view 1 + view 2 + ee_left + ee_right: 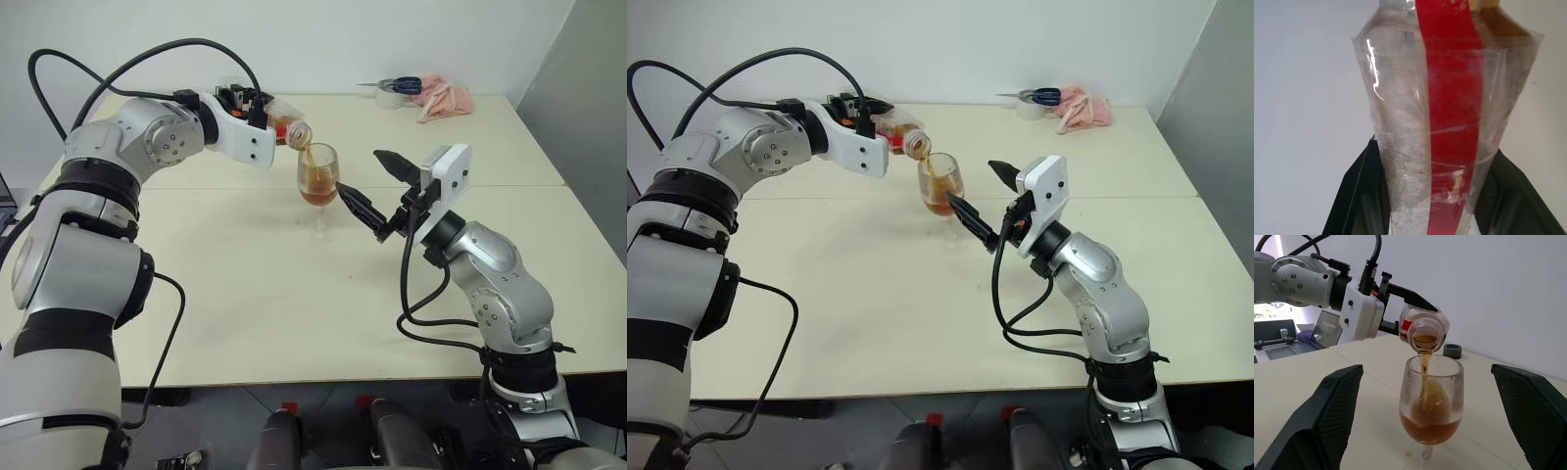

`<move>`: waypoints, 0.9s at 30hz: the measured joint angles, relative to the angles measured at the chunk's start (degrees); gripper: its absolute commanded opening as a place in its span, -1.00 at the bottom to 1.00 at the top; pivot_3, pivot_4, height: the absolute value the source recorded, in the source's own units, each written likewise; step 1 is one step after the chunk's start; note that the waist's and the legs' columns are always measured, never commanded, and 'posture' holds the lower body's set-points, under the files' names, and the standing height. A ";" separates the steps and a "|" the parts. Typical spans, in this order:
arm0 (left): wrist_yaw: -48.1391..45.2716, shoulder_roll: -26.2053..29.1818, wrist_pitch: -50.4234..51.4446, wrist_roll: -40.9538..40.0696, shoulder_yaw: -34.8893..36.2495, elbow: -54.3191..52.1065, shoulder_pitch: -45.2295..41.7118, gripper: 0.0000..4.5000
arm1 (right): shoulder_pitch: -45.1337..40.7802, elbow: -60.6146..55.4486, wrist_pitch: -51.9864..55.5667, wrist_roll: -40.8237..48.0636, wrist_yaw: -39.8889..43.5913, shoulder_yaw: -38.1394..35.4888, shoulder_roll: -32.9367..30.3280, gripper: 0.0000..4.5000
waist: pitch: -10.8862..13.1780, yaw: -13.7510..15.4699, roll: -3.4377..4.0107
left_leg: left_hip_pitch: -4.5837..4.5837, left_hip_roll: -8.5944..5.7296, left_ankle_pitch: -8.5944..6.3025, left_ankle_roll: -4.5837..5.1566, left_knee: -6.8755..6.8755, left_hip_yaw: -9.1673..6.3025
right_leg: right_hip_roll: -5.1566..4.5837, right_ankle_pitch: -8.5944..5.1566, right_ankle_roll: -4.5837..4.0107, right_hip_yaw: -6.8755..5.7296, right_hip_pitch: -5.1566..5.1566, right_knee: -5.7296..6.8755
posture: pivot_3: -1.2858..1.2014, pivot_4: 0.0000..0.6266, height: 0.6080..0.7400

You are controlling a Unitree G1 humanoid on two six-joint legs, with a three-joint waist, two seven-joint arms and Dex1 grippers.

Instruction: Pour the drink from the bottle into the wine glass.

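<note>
Amber drink (pixel 1422 369) falls in a thin stream from the bottle (pixel 1422 330) mouth into the glass (pixel 318 181), which stands on the cream tabletop (pixel 294 294) mid-scene, between the two arms. Bowl roughly a third full; some liquid left in the bottle neck.

Left hand (pixel 257 106) pinches the bottle's base end, fingers (pixel 1359 191) pressed on either side of the clear body. Bottle's long axis lies near level, tipped slightly down, mouth pointing right and directly over the rim, just above it, not touching.

Right hand (pixel 370 186) spread wide, holding nothing; one finger (pixel 972 221) sits just beside the bowl on its right, the other higher and well apart. Contact with the glass cannot be told.

Judgement: pour underway. What follows turns on keeping the mouth above the rim; more downward tilt of the bottle's mouth would empty the rest. Overshoot right would spill.

Far right: tape roll (pixel 390 98), scissors (pixel 402 84), pink cloth (pixel 446 98).
</note>
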 measured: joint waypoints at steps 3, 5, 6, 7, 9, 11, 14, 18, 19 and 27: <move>-0.20 -0.04 0.14 -0.09 0.01 0.01 0.00 -0.24 | 0.01 0.00 0.00 0.00 -0.03 0.00 0.00 1.00 | 0.00 0.00 0.00 | 0.00 0.00 0.00 0.00 0.00 0.00 | 0.00 0.00 0.00 0.00 0.00 0.00 | 0.03 -0.52 1.00; -0.82 -0.19 0.31 -0.74 0.09 0.10 0.01 -0.24 | 0.04 0.00 0.00 0.00 -0.03 0.00 -0.01 1.00 | 0.00 0.00 0.00 | 0.00 0.00 0.00 0.00 0.00 0.00 | 0.00 0.00 0.00 0.00 0.00 0.00 | 0.03 -0.52 1.00; -1.43 -0.39 0.57 -1.66 0.51 0.30 0.02 -0.24 | 0.04 0.00 0.00 0.00 -0.03 0.00 -0.01 1.00 | 0.00 0.00 0.00 | -0.01 0.00 0.00 0.00 0.00 0.00 | 0.00 0.00 0.00 0.00 0.00 0.01 | 0.03 -0.52 1.00; -2.28 -0.69 1.07 -2.88 1.29 0.48 0.02 -0.24 | 0.04 0.00 0.00 0.00 -0.03 0.00 -0.01 1.00 | 0.00 0.00 0.00 | -0.01 0.00 0.00 0.00 0.01 0.00 | 0.00 0.00 0.00 -0.01 0.00 0.00 | 0.03 -0.52 1.00; -3.72 -1.22 1.57 -5.02 2.82 0.50 0.03 -0.24 | 0.04 0.00 0.00 0.00 -0.03 0.00 -0.04 1.00 | 0.00 0.00 0.00 | -0.01 0.00 0.00 0.00 0.01 0.00 | 0.00 0.00 0.00 0.00 0.00 0.00 | 0.03 -0.52 1.00; -5.02 -1.72 2.47 -6.91 4.14 0.49 0.04 -0.24 | 0.04 0.00 0.00 0.00 -0.04 0.00 -0.04 1.00 | 0.00 -0.02 0.00 | -0.01 0.00 0.00 0.00 0.01 0.01 | 0.00 0.00 0.00 0.00 -0.01 0.01 | 0.03 -0.52 1.00; -7.12 -2.32 3.51 -9.45 5.84 0.42 0.22 -0.24 | 0.03 0.00 0.00 0.02 -0.02 -0.01 -0.06 1.00 | 0.00 -0.06 0.00 | 0.00 0.00 0.00 0.00 0.01 0.01 | 0.00 0.00 0.00 0.01 -0.01 0.02 | 0.03 -0.52 1.00; -10.88 -3.05 5.11 -14.76 9.57 -0.05 1.13 -0.24 | 0.01 0.00 0.00 0.02 0.06 -0.01 -0.15 1.00 | 0.00 -0.09 0.00 | -0.01 0.01 0.00 0.00 0.01 0.01 | 0.00 0.00 0.00 0.01 -0.02 0.03 | 0.03 -0.52 1.00; -11.93 -3.32 5.64 -16.23 10.68 -0.21 1.32 -0.24 | 0.00 0.00 0.00 0.03 0.09 -0.01 -0.17 1.00 | 0.00 -0.09 0.00 | -0.01 0.01 0.00 0.00 0.02 0.01 | 0.00 0.00 0.00 0.01 -0.02 0.03 | 0.03 -0.52 1.00; -19.15 -8.32 21.01 -35.71 25.56 -10.69 8.58 -0.24 | -0.25 0.05 0.06 0.26 1.23 0.21 -0.42 1.00 | -0.01 -0.21 0.01 | 0.02 0.04 0.00 -0.01 0.03 0.02 | -0.01 0.00 -0.01 0.04 -0.02 0.07 | 0.03 -0.52 1.00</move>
